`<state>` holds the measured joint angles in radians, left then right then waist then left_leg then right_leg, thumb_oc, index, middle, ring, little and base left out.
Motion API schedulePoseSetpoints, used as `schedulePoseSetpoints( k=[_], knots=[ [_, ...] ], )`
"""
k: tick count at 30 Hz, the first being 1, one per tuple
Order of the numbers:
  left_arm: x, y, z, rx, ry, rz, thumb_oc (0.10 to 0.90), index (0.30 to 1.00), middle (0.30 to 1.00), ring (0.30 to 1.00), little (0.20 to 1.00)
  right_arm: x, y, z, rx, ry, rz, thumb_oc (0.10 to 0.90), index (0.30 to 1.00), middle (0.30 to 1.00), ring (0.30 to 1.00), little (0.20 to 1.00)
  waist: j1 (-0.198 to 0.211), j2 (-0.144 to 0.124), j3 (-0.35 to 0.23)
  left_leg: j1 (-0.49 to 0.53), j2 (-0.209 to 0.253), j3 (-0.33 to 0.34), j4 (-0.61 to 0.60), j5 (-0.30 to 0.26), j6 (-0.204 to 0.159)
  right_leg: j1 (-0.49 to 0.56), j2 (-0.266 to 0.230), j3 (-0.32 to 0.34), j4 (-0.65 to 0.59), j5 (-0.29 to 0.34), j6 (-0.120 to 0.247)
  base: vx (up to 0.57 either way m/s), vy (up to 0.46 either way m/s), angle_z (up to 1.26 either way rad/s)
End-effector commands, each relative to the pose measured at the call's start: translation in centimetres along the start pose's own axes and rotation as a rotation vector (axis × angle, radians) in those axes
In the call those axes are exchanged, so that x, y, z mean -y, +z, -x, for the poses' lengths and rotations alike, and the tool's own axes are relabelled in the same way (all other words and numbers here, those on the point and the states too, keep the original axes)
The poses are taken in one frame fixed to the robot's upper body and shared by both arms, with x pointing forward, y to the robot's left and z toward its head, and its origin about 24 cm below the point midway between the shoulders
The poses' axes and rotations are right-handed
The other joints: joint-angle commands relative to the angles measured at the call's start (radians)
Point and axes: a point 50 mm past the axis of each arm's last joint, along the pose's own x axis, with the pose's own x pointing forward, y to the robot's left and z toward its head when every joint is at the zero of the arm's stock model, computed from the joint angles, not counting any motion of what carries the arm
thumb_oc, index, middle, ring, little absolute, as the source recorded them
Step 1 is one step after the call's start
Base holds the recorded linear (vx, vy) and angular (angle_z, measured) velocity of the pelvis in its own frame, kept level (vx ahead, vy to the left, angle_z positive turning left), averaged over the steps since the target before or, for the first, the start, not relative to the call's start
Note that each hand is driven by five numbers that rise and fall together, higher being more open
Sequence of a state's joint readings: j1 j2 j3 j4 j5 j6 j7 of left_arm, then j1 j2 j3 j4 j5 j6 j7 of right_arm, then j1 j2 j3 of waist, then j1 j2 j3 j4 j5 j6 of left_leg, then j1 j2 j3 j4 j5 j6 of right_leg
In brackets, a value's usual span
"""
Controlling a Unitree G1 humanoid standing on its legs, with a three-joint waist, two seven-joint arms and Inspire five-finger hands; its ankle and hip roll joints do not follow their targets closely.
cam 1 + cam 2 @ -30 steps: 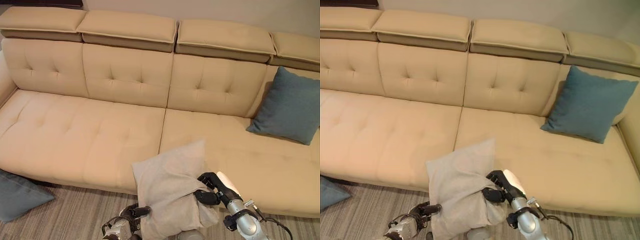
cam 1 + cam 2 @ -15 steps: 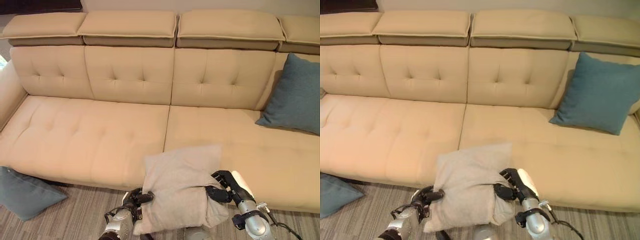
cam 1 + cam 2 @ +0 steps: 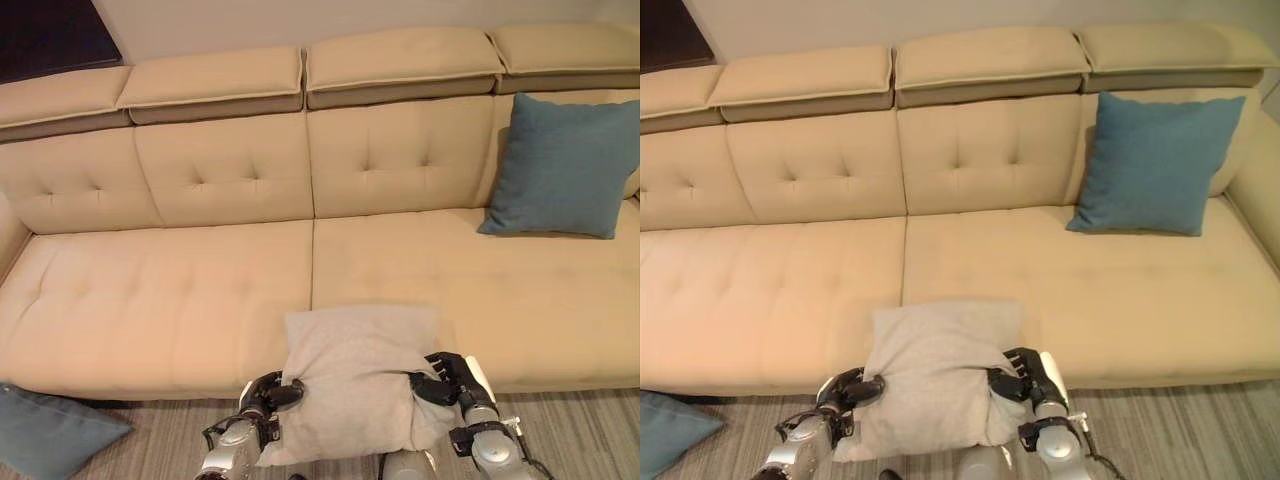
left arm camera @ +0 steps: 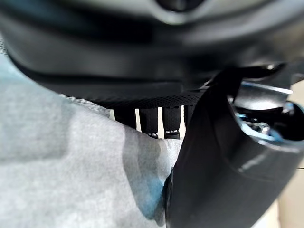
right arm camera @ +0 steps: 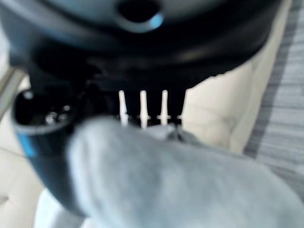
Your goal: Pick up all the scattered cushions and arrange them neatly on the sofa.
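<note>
A light grey cushion (image 3: 352, 378) is held between both hands in front of the beige sofa (image 3: 170, 300), its top edge over the seat's front edge near the middle seam. My left hand (image 3: 265, 395) pinches its left edge about halfway down, thumb and fingers curled on the cloth (image 4: 71, 171). Gripping the right side is my right hand (image 3: 440, 372), its fingers sunk into the fabric (image 5: 156, 180). A blue cushion (image 3: 562, 168) leans upright against the backrest at the sofa's right end. Another blue cushion (image 3: 50, 435) lies on the floor at the lower left.
The sofa's seat (image 3: 1160, 290) is bare from its left end to the blue cushion. Striped grey carpet (image 3: 580, 440) runs along the sofa's front. A dark panel (image 3: 45, 40) stands behind the sofa's left end.
The view has swung right and tilted, showing more of the sofa's right end. The grey cushion has come level and a little lower, with both hands still holding it.
</note>
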<state>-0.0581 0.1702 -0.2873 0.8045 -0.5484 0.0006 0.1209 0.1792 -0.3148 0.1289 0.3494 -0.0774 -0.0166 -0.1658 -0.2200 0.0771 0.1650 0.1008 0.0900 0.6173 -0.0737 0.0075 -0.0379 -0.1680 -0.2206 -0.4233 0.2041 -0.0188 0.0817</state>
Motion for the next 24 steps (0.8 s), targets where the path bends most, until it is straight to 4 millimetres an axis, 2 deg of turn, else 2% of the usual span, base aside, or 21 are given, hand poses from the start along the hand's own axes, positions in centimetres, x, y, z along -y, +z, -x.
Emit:
schedulePoseSetpoints(
  k=[1,3,4,5,6,7,8,9,11,12,13,15,16,19,20,22,24],
  knots=[
    [2.5,2.9,-0.2,0.155,-0.100,0.123,0.400,0.300,0.300,0.300,0.300,-0.5,0.6,0.1,0.017,-0.045,-0.231,0.400,0.300,0.300,0.300,0.300,-0.016,0.000,-0.079,-0.003,0.015,-0.146,0.154,-0.156,0.004,0.078,0.058,0.096,-0.058,-0.072,0.012,0.11,-0.252,-0.43],
    [2.6,2.5,-0.1,0.143,-0.098,0.125,0.400,0.300,0.300,0.300,0.300,-0.5,0.5,0.2,0.013,-0.040,-0.239,0.400,0.300,0.300,0.300,0.300,-0.018,-0.001,-0.076,-0.015,0.037,-0.144,0.216,-0.160,-0.005,0.102,0.068,0.101,-0.070,-0.083,-0.003,0.06,-0.217,-0.29],
    [2.5,2.0,0.0,0.128,-0.091,0.147,0.400,0.300,0.300,0.300,0.300,-0.2,0.3,0.1,0.005,-0.051,-0.242,0.400,0.300,0.300,0.300,0.300,-0.012,-0.008,-0.067,-0.053,0.105,-0.139,0.369,-0.109,-0.035,0.138,0.092,0.117,-0.084,-0.103,-0.030,0.07,-0.292,-0.01],
    [2.5,1.9,0.0,0.126,-0.089,0.152,0.400,0.300,0.300,0.300,0.300,0.0,0.4,0.0,0.007,-0.053,-0.233,0.400,0.300,0.300,0.300,0.300,0.000,-0.010,-0.054,-0.089,0.149,-0.159,0.468,-0.052,-0.053,0.155,0.109,0.126,-0.089,-0.115,-0.049,0.07,-0.356,-0.13],
    [2.3,1.9,0.1,0.124,-0.082,0.158,0.400,0.300,0.300,0.300,0.300,0.0,0.5,-0.1,0.010,-0.050,-0.224,0.400,0.300,0.300,0.300,0.300,0.012,-0.010,-0.041,-0.120,0.176,-0.190,0.538,-0.018,-0.063,0.162,0.127,0.139,-0.088,-0.128,-0.070,0.01,-0.196,-0.24],
    [2.3,1.8,0.1,0.124,-0.078,0.162,0.400,0.300,0.300,0.300,0.300,0.2,0.6,-0.2,0.014,-0.047,-0.215,0.400,0.300,0.300,0.300,0.300,0.024,-0.015,-0.033,-0.148,0.178,-0.224,0.586,0.006,-0.062,0.164,0.133,0.152,-0.083,-0.134,-0.080,-0.02,-0.115,-0.67],
    [2.3,1.8,0.1,0.124,-0.078,0.163,0.400,0.300,0.300,0.300,0.300,0.2,0.6,-0.2,0.014,-0.047,-0.216,0.400,0.300,0.300,0.300,0.300,0.022,-0.013,-0.033,-0.153,0.181,-0.228,0.592,0.005,-0.064,0.162,0.136,0.150,-0.082,-0.135,-0.082,-0.01,-0.063,-0.80],
    [2.0,1.5,0.3,0.119,-0.069,0.182,0.400,0.300,0.300,0.300,0.300,0.1,1.0,-0.2,0.027,-0.035,-0.219,0.400,0.300,0.300,0.300,0.300,0.042,-0.020,-0.031,-0.188,0.159,-0.296,0.598,-0.010,-0.042,0.166,0.139,0.182,-0.072,-0.145,-0.085,0.03,-0.012,-0.77],
    [2.0,1.3,0.3,0.116,-0.060,0.213,0.400,0.300,0.300,0.300,0.300,-0.1,1.4,-0.4,0.039,-0.030,-0.228,0.400,0.300,0.300,0.300,0.300,0.066,-0.025,-0.026,-0.227,0.103,-0.388,0.541,-0.039,-0.022,0.172,0.138,0.213,-0.067,-0.148,-0.077,0.07,0.039,-0.29],
    [1.9,1.2,0.4,0.117,-0.055,0.238,0.400,0.300,0.300,0.300,0.300,-0.1,1.7,-0.5,0.052,-0.026,-0.234,0.400,0.300,0.300,0.300,0.300,0.075,-0.024,-0.026,-0.220,0.077,-0.424,0.466,-0.058,-0.015,0.174,0.139,0.224,-0.070,-0.153,-0.067,0.06,0.096,-0.42],
    [1.8,1.3,0.5,0.126,-0.046,0.255,0.400,0.300,0.300,0.300,0.300,-0.2,2.1,-0.7,0.069,-0.023,-0.237,0.400,0.300,0.300,0.300,0.300,0.080,-0.027,-0.027,-0.214,0.069,-0.441,0.370,-0.038,-0.007,0.164,0.137,0.233,-0.070,-0.139,-0.061,0.07,0.124,-0.56],
    [1.6,1.7,0.6,0.149,-0.041,0.280,0.400,0.300,0.300,0.300,0.300,0.3,2.6,-0.9,0.092,-0.032,-0.235,0.400,0.300,0.300,0.300,0.300,0.092,-0.018,-0.032,-0.200,0.077,-0.480,0.231,-0.005,-0.023,0.164,0.137,0.251,-0.067,-0.147,-0.046,0.11,0.159,-0.50],
    [1.6,1.8,0.7,0.154,-0.038,0.290,0.400,0.300,0.300,0.300,0.300,0.4,2.9,-1.0,0.102,-0.037,-0.233,0.400,0.300,0.300,0.300,0.300,0.103,-0.016,-0.029,-0.224,0.082,-0.523,0.193,0.032,-0.035,0.171,0.140,0.260,-0.064,-0.155,-0.041,0.16,0.167,-0.25],
    [1.4,2.7,0.7,0.193,-0.023,0.325,0.400,0.300,0.300,0.300,0.300,0.6,3.6,-1.2,0.131,-0.036,-0.216,0.400,0.300,0.300,0.300,0.300,0.127,-0.016,-0.015,-0.257,0.099,-0.620,0.097,0.070,-0.060,0.188,0.140,0.302,-0.048,-0.177,-0.031,0.14,0.176,-0.36],
    [1.4,2.8,0.7,0.195,-0.023,0.326,0.400,0.300,0.300,0.300,0.300,0.7,3.7,-1.1,0.139,-0.037,-0.208,0.400,0.300,0.300,0.300,0.300,0.130,-0.016,-0.011,-0.270,0.112,-0.623,0.095,0.079,-0.068,0.197,0.134,0.305,-0.046,-0.185,-0.024,0.10,0.201,-0.68],
    [1.5,2.5,0.7,0.184,-0.023,0.315,0.400,0.300,0.300,0.300,0.300,0.5,3.8,-0.9,0.147,-0.030,-0.214,0.400,0.300,0.300,0.300,0.300,0.135,-0.002,-0.024,-0.232,0.132,-0.607,0.048,0.099,-0.081,0.204,0.137,0.304,-0.042,-0.190,-0.017,0.13,0.228,-0.43],
    [1.5,2.1,0.7,0.174,-0.016,0.322,0.400,0.300,0.300,0.300,0.300,0.4,4.1,-0.8,0.161,-0.025,-0.221,0.400,0.300,0.300,0.300,0.300,0.140,-0.002,-0.038,-0.213,0.127,-0.611,0.042,0.104,-0.085,0.212,0.125,0.304,-0.048,-0.181,-0.005,0.15,0.244,-0.04]
  ],
)
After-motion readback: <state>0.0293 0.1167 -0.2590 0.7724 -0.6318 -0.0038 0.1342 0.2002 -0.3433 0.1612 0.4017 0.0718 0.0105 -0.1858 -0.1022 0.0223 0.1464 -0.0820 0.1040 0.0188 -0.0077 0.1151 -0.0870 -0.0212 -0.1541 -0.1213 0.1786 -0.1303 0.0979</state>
